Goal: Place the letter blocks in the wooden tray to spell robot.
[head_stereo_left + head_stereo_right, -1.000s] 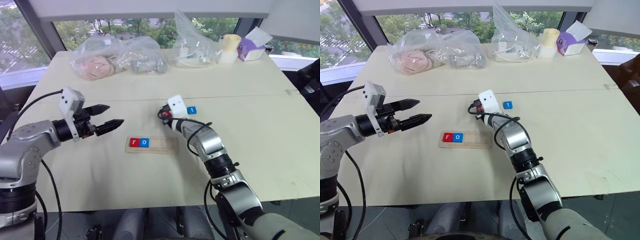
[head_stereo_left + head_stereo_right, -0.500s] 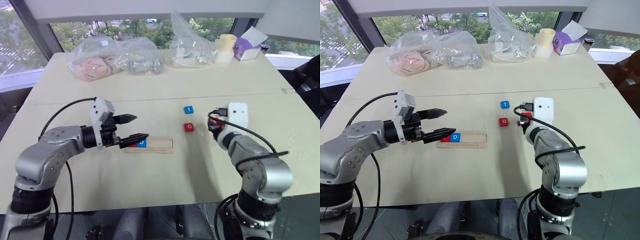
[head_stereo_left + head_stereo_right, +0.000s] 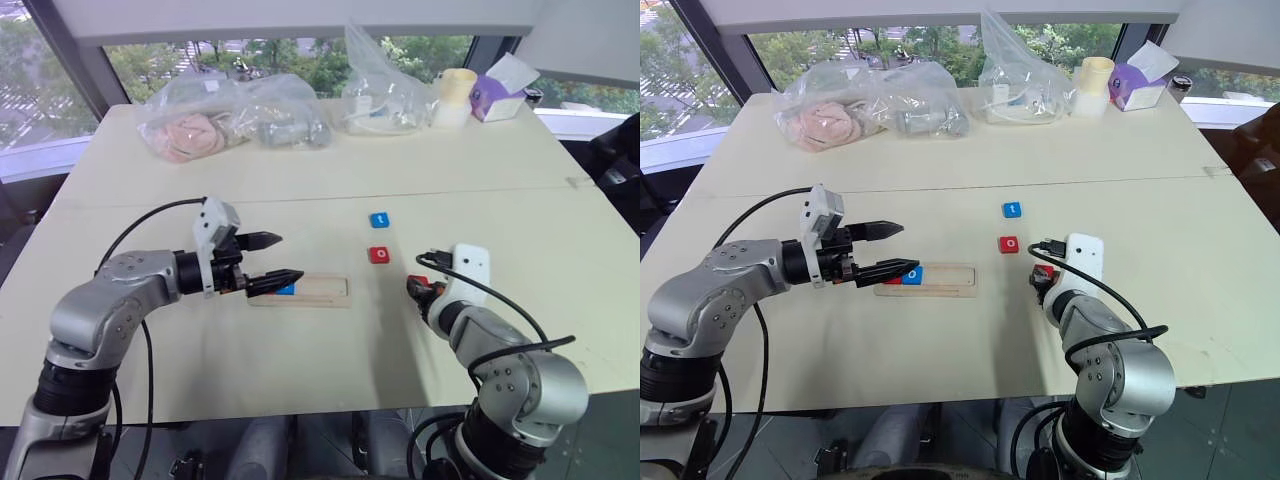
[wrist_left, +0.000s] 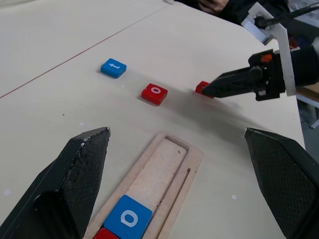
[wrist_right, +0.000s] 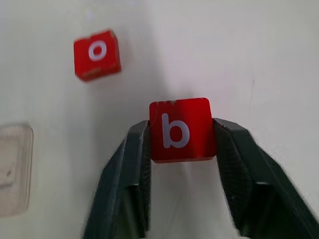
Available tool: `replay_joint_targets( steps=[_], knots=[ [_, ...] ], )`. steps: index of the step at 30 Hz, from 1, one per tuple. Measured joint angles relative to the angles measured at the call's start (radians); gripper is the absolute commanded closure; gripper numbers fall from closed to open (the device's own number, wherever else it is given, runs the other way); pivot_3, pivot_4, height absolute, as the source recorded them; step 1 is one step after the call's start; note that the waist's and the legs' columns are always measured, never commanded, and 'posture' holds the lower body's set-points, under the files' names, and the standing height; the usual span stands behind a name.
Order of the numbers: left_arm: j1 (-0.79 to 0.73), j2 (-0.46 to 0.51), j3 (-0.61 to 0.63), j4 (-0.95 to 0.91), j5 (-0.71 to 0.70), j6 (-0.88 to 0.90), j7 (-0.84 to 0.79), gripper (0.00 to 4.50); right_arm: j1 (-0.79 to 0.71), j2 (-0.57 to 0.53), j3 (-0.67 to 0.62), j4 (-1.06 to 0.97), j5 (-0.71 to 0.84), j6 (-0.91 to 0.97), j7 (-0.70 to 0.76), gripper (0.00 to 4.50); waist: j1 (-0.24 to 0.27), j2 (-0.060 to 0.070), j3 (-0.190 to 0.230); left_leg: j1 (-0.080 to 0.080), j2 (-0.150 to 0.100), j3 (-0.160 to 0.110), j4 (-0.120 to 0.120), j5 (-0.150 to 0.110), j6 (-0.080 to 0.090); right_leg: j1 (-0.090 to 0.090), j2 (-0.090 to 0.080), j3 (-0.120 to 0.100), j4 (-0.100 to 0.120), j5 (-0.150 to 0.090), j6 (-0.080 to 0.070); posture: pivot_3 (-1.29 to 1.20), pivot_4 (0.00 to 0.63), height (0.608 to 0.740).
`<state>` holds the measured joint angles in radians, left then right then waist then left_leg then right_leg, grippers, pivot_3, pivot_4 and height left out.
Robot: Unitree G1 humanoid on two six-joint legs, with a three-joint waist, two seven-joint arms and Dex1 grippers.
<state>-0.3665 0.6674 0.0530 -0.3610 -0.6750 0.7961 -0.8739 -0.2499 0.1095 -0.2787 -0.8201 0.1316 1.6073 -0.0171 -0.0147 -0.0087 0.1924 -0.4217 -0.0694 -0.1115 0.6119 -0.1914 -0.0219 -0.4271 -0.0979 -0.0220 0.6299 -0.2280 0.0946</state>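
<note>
Pulled back toward lower right now, the right gripper (image 5: 180,149) has its fingers (image 5: 137,164) clamped on the red b block (image 5: 180,129) over the counter (image 3: 150,170). Left gripper (image 3: 272,260) hovers spread wide above the wooden tray (image 3: 320,292), mid-frame, holding r and the blue o block (image 4: 127,217); red o block (image 3: 379,255) and t block (image 3: 379,220) lie loose upper right.

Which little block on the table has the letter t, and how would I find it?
Start at the wooden tray in the middle of the pale table, then look past its right end towards the windows. Two loose tiles lie there, and the t block is the farther one. It is blue, while its neighbour, the o block, is red.
</note>
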Motion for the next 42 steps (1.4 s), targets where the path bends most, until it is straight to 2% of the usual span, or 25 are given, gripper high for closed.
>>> replay_joint_targets(
  steps=[2,3,6,7,9,12,16,20,24,30,35,36,38,41,42],
  knots=[
    [0.001,0.001,0.000,0.000,0.000,0.000,0.000,0.00,0.002,0.000,0.000,0.000,0.013,0.000,0.003,0.21,0.000,0.000,0.000,0.000,0.000,0.000,0.000,0.000,0.000,0.000,0.000,0.000,0.000,0.000,0.000,0.00,0.150,0.740],
    [0.001,0.002,0.000,0.000,0.001,0.000,0.000,0.00,0.002,0.000,0.000,0.000,0.018,0.000,0.004,0.05,0.000,0.000,0.000,0.000,0.000,0.000,0.000,0.000,0.000,0.000,0.000,0.000,0.000,0.000,0.000,0.00,0.150,0.740],
    [0.002,0.003,0.000,0.000,0.005,0.000,-0.001,0.00,-0.004,-0.017,0.002,0.002,0.038,0.000,0.015,0.05,0.000,0.000,0.000,0.000,0.000,0.000,0.000,0.000,0.000,0.000,0.000,0.000,0.000,0.000,0.000,0.00,0.150,0.740],
    [0.002,0.009,0.000,0.001,0.006,0.000,-0.006,0.00,0.004,-0.078,0.029,0.006,0.055,-0.002,0.052,0.05,0.000,0.000,0.000,-0.001,0.000,0.000,0.000,0.000,0.000,0.000,0.000,0.000,-0.001,0.000,0.000,0.00,0.150,0.740],
    [0.001,0.031,0.000,0.005,0.007,-0.001,-0.025,0.00,-0.005,-0.276,0.073,0.031,0.092,-0.067,0.153,0.05,0.000,0.003,0.002,-0.003,-0.001,0.001,0.001,0.000,0.000,0.000,-0.002,0.000,-0.002,0.000,0.001,0.00,0.150,0.740],
    [-0.001,0.086,-0.001,0.018,0.007,-0.002,-0.088,0.00,-0.016,-0.560,0.058,0.090,0.172,-0.315,0.422,0.05,0.001,0.003,0.002,-0.003,-0.001,0.002,0.001,0.000,0.000,0.001,-0.003,-0.002,-0.004,-0.003,0.004,0.00,0.150,0.740],
    [-0.004,0.168,-0.029,0.020,0.014,-0.026,-0.195,0.00,0.082,-0.780,0.076,0.240,0.254,-0.631,0.778,0.05,0.002,0.002,0.002,-0.004,0.001,0.003,-0.001,-0.001,0.002,0.003,-0.001,-0.005,-0.010,-0.002,0.003,0.00,0.150,0.740],
    [0.003,0.222,-0.051,0.015,0.038,-0.061,-0.260,0.00,0.102,-0.853,0.125,0.458,0.233,-0.900,0.946,0.05,-0.002,0.002,0.002,-0.004,0.001,0.003,0.000,-0.001,0.002,0.003,-0.002,-0.003,-0.011,0.000,0.001,0.00,0.150,0.740],
    [0.058,0.261,-0.063,-0.025,0.065,-0.094,-0.285,0.00,0.071,-0.859,0.182,0.670,0.158,-1.085,0.968,0.05,0.002,0.002,0.003,-0.004,0.000,0.002,0.000,-0.001,0.002,0.003,-0.003,-0.003,-0.011,0.000,0.001,0.00,0.150,0.740],
    [0.100,0.263,-0.059,-0.037,0.083,-0.110,-0.260,0.00,0.072,-0.863,0.252,0.781,0.102,-1.231,0.991,0.05,0.006,0.002,0.003,-0.005,0.000,0.002,0.000,-0.001,0.002,0.003,-0.003,-0.003,-0.011,0.000,0.001,0.00,0.150,0.740],
    [0.184,0.256,-0.025,-0.071,0.072,-0.087,-0.202,0.00,0.078,-0.859,0.260,0.790,0.098,-1.281,0.987,0.05,0.004,0.002,0.003,-0.004,0.000,0.001,0.000,-0.001,0.002,0.003,-0.003,-0.003,-0.011,0.000,0.001,0.00,0.150,0.740],
    [0.195,0.256,-0.018,-0.077,0.069,-0.084,-0.192,0.00,0.078,-0.858,0.260,0.790,0.099,-1.282,0.985,0.62,0.004,0.002,0.003,-0.004,0.000,0.001,0.000,-0.001,0.002,0.003,-0.003,-0.003,-0.010,0.000,0.001,0.00,0.150,0.740],
    [0.203,0.256,-0.006,-0.078,0.062,-0.079,-0.184,0.00,0.084,-0.850,0.260,0.790,0.108,-1.282,0.985,1.45,0.005,0.002,0.003,-0.004,0.000,0.001,0.001,-0.001,0.002,0.003,-0.003,-0.003,-0.010,0.000,0.001,0.00,0.150,0.740],
    [0.205,0.256,0.000,-0.078,0.061,-0.081,-0.179,0.00,0.090,-0.835,0.260,0.785,0.122,-1.276,0.982,3.06,0.005,0.002,0.003,-0.004,0.000,0.001,0.001,-0.001,0.002,0.003,-0.003,-0.003,-0.010,0.000,0.001,0.00,0.150,0.740],
    [0.206,0.256,0.000,-0.077,0.062,-0.082,-0.179,0.00,0.092,-0.835,0.260,0.783,0.126,-1.274,0.982,3.34,0.005,0.002,0.003,-0.004,0.000,0.001,0.001,-0.001,0.002,0.003,-0.003,-0.003,-0.010,0.000,0.001,0.00,0.150,0.740]
  ],
)
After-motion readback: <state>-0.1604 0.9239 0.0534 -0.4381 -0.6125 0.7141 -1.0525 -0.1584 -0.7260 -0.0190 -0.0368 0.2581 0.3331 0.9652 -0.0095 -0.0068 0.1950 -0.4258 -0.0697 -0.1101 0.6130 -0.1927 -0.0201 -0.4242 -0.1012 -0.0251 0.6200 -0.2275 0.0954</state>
